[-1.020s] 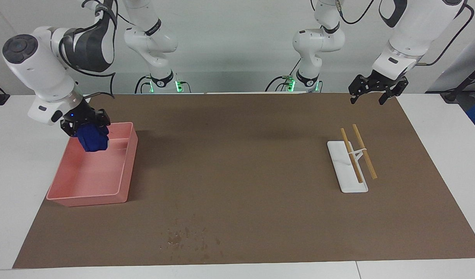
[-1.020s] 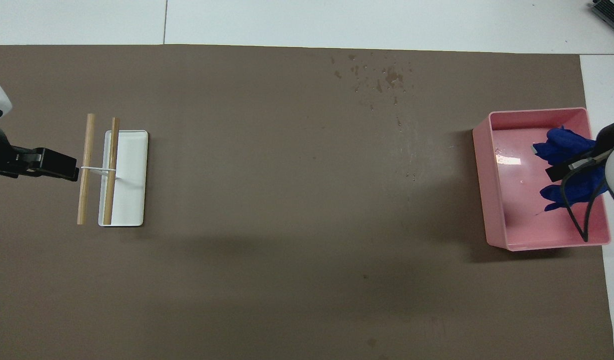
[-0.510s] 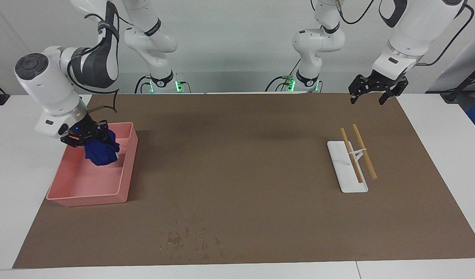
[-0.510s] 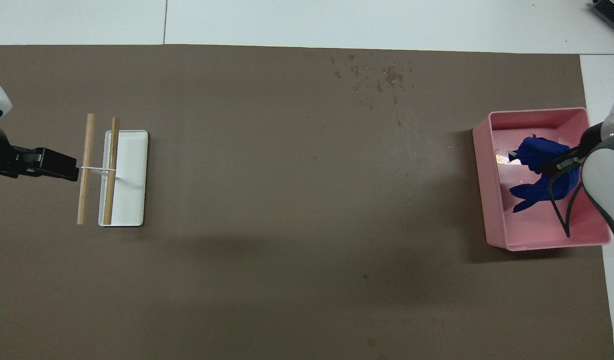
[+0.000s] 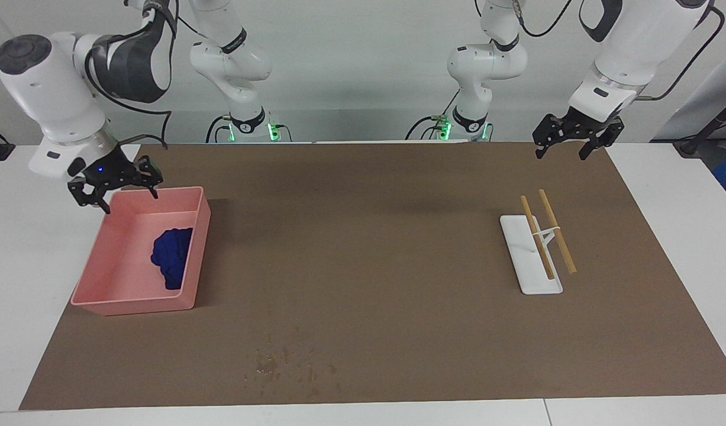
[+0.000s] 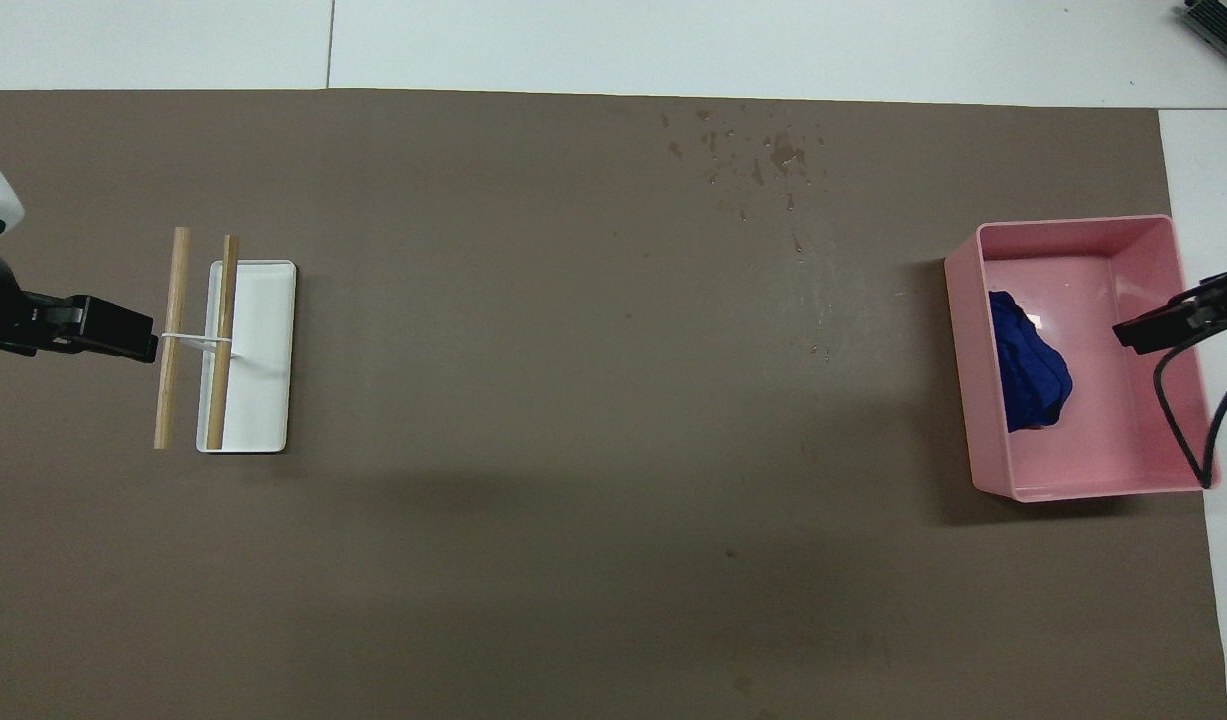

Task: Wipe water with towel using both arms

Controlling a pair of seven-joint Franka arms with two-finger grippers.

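The royal-blue towel (image 5: 170, 257) (image 6: 1025, 375) lies crumpled inside the pink bin (image 5: 132, 305) (image 6: 1073, 225), against the bin's wall that faces the middle of the table. My right gripper (image 5: 131, 201) (image 6: 1173, 320) hangs open and empty above the bin's edge nearest the robots, clear of the towel. Dark water spots (image 5: 286, 361) (image 6: 763, 160) speckle the brown mat close to its edge farthest from the robots. My left gripper (image 5: 561, 155) (image 6: 138, 343) waits open in the air over the mat at the left arm's end.
A white tray (image 5: 531, 260) (image 6: 263, 350) carrying two wooden sticks joined by a white band sits toward the left arm's end. The brown mat (image 5: 368, 236) covers most of the white table.
My right gripper opened and let go of the towel, which dropped into the pink bin. That gripper then rose and drew back toward the robots. The left arm has not moved.
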